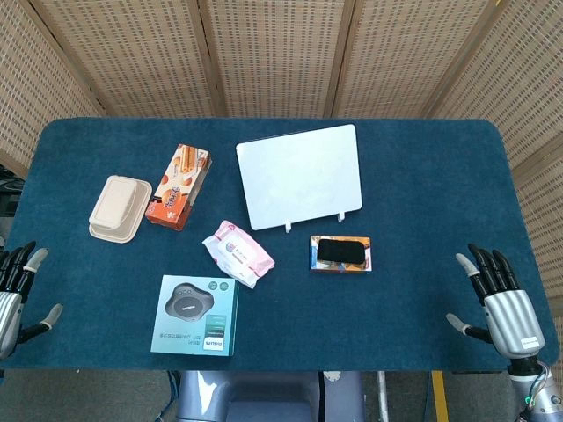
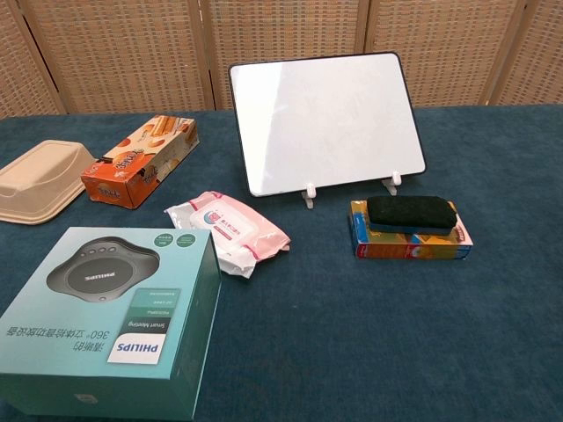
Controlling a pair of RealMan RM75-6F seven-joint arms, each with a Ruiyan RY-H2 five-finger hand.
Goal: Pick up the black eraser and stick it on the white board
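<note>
Nothing of the task looks done yet. The black eraser (image 2: 411, 213) lies flat on top of a small colourful box (image 2: 410, 241), just in front of the white board (image 2: 325, 121) and a little toward its right corner. The board stands propped on two small feet, leaning back, its face blank.

Both robot hands are well away from the board, at the near edge of the blue table (image 1: 422, 176). The left hand (image 1: 16, 286) sits off the near left corner, the right hand (image 1: 497, 299) off the near right; each has its fingers spread and grasps nothing. Still to do: reach, grip, lift, and press the eraser onto the board.

The eraser is a dark oblong block with rounded ends and a fuzzy, felt-like top. It looks soft and light.
</note>
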